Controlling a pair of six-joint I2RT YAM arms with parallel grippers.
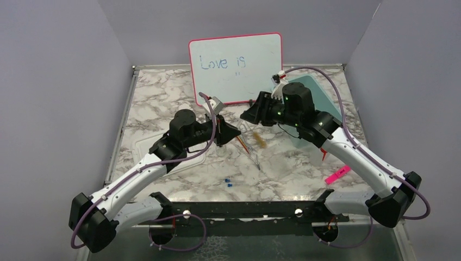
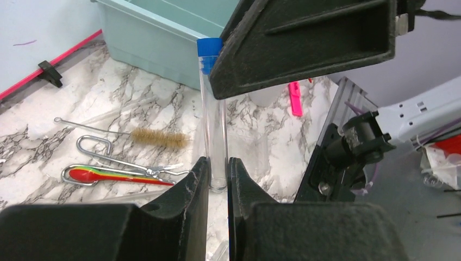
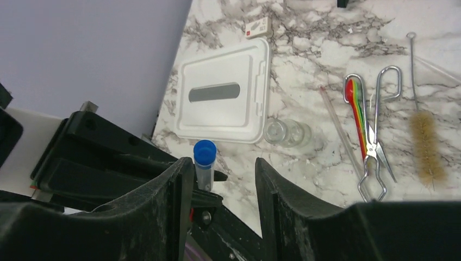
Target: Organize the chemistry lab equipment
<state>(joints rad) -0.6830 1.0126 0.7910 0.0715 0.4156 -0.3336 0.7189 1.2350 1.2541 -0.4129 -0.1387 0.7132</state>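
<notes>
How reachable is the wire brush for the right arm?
Probably yes: the right gripper stands open, holding nothing, and the wire brush lies uncovered nearby; it must first clear the test tube.

The top camera looks down from high at the near edge over the whole table point(image 1: 282, 168), while the wrist cameras sit close behind the left end effector point(image 2: 218, 174) and right end effector point(image 3: 223, 179), facing each other and sharing the blue-capped tube point(image 2: 213, 119), brush point(image 2: 160, 138) and tweezers point(image 2: 136, 164).

Clear plastic tube with blue cap point(image 2: 213, 125): part of the cap hidden behind the black right arm point(image 2: 304, 38). Pale teal plastic bin point(image 1: 323, 92): largely covered by that arm from above. Two small blue pieces point(image 1: 225, 179) on the table point(image 1: 163, 109): too small to identify.
</notes>
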